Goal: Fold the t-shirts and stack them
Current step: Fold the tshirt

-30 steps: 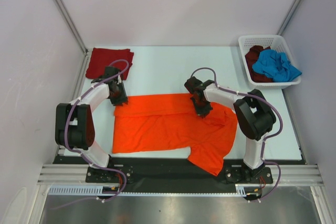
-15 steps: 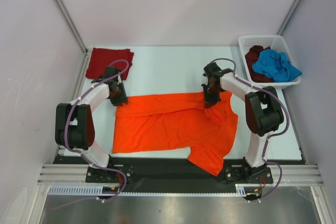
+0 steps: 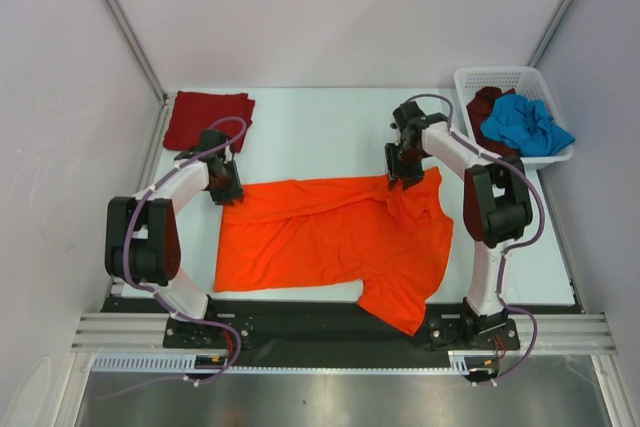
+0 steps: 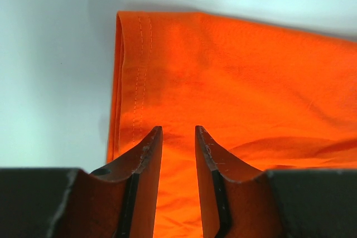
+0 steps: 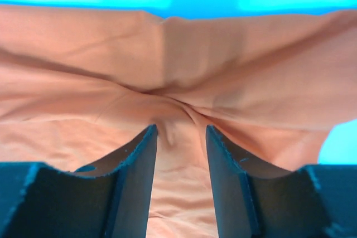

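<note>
Jaws on both arms look part open over the far edge of the orange t-shirt (image 3: 330, 242) from overhead; left gripper (image 3: 228, 190) is over the 10 o'clock corner, right gripper (image 3: 397, 179) the 1 o'clock one. The shirt's long axis runs 9 to 3, and the body spreads toward 6 from both grippers; a flap droops over the near table edge at 5. Neither arm is nearer, but I'd guess the next move is the right arm's alone. A dark red t-shirt (image 3: 208, 119) sits folded at the table's 10 o'clock corner; the blue t-shirt (image 3: 525, 125) and maroon t-shirt (image 3: 487, 102) are in the basket (image 3: 500, 73) at 2.

Left wrist view: fingers part open with orange cloth flat beneath, not pinched; the stitched hem runs up at 11, which the overhead can't show.

Right wrist view: fingers sit wider, and creases fan out in the cloth beneath them, so it's gripping nothing.
</note>
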`<state>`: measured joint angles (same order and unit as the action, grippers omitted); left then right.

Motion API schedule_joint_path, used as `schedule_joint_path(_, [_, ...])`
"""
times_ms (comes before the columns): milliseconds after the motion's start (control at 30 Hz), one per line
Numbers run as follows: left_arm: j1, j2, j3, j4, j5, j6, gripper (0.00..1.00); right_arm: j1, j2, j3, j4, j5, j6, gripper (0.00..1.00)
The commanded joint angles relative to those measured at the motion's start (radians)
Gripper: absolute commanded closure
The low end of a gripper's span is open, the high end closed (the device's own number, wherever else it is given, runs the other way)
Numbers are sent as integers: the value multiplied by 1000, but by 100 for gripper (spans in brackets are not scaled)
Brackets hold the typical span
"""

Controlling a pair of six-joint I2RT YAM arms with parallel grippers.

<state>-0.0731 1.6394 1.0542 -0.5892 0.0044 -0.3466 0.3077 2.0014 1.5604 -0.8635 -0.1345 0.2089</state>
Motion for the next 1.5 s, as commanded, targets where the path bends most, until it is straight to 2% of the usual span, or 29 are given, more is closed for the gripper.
schedule_joint_path(0, [-4,-41,1,14,3,17,65,83,-81,37,-80,199,-52,53])
schedule_joint_path(167, [-5,-20,12,20,13,8,65,160,-177,-40,-80,243,1,55])
schedule_joint_path(267, [-5,-12,23,19,12,9,65,203,-210,-88,-55,257,21,62])
schedule_joint_path(300, [-5,-12,24,19,12,9,65,212,-211,-101,-54,260,32,67])
schedule_joint_path(367, [-5,-9,29,19,12,11,65,243,-196,-114,-43,250,38,71])
schedule_joint_path(467, [-5,-10,26,15,12,9,65,277,-156,-122,-31,292,52,70])
schedule_joint_path(633, [-5,-26,7,20,13,9,65,280,-89,-122,-5,383,63,61])
schedule_joint_path(767, [-5,-32,-5,20,12,12,65,281,-52,-125,18,404,57,63])
schedule_joint_path(967, [-5,-38,-10,23,8,14,65,284,-41,-154,35,463,57,72])
schedule_joint_path(1067, [-5,-39,-10,23,8,14,65,284,-47,-168,38,469,57,87])
schedule_joint_path(1100, [-5,-38,-10,23,8,14,65,284,-53,-171,38,469,57,99])
schedule_joint_path(1200, [-5,-39,-11,23,5,15,65,284,-102,-169,-2,440,60,100])
schedule_joint_path(1300, [-5,-43,-16,25,0,20,65,284,-190,-181,-22,317,52,100])
schedule_joint_path(1467, [-5,-35,-17,31,2,20,65,246,-302,-229,-48,2,40,100])
